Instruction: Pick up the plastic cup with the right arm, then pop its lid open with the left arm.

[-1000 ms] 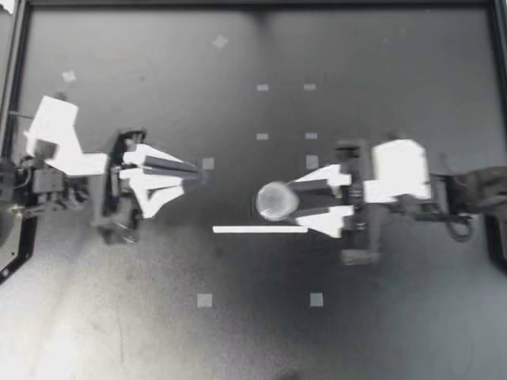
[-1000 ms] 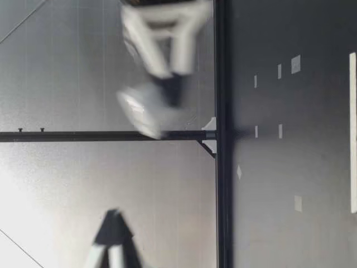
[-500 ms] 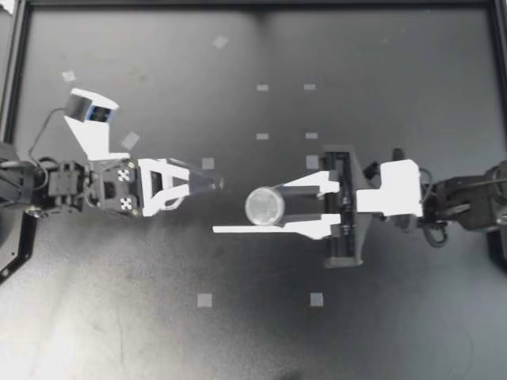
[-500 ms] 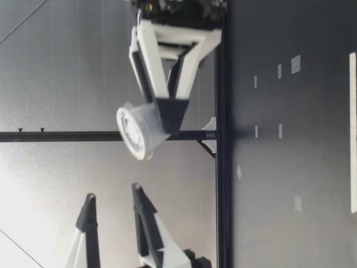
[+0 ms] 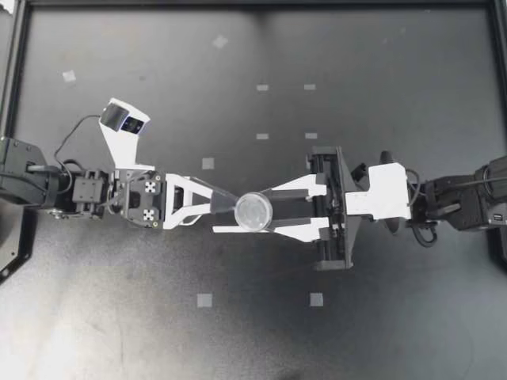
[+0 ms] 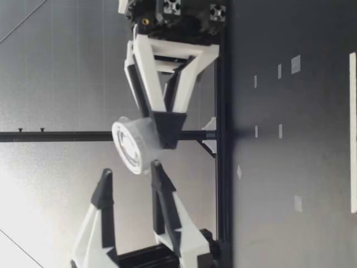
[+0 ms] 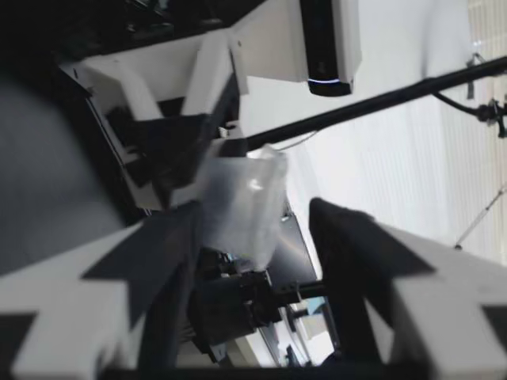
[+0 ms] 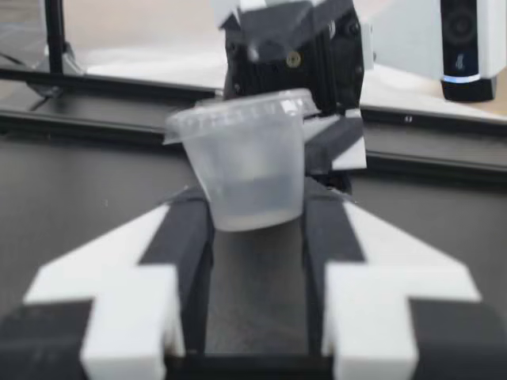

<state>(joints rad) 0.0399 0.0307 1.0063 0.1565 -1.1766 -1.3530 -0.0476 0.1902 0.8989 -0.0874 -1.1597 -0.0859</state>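
Top view: your right gripper (image 5: 265,212) pinches a clear cup (image 5: 253,211) between its two fingers. The cup shows just beside the white strip (image 5: 234,229) that lies on the dark worktop (image 5: 356,95), along the half of the strip nearer your left arm. Your left gripper (image 5: 226,204) comes in from the other side with its tips right at the cup. From above you cannot read how wide it stands.

Low view: the cup (image 6: 133,146) hangs well above the worktop (image 6: 290,167), and so well above the strip (image 6: 352,134). It is roughly upright, slightly tilted, with its rim uppermost. The dark tips of the right gripper (image 6: 166,129) clamp it. The left gripper (image 6: 129,176) is spread wide. One fingertip (image 6: 154,167) is just beside the cup's rim and the other stands apart from it.

Left wrist view: the cup (image 7: 245,198) sits at the mouth of the left gripper (image 7: 255,212). It lies against one dark finger (image 7: 150,261) and is clear of the other (image 7: 348,245), so the gripper has no grip on it. The right gripper (image 7: 186,146) holds the cup from beyond.

Right wrist view: the cup (image 8: 249,158) is squeezed at its lower part between the tips of the right gripper (image 8: 255,199), slightly tilted, rim uppermost. One finger (image 8: 339,146) of the left gripper shows just behind the cup.
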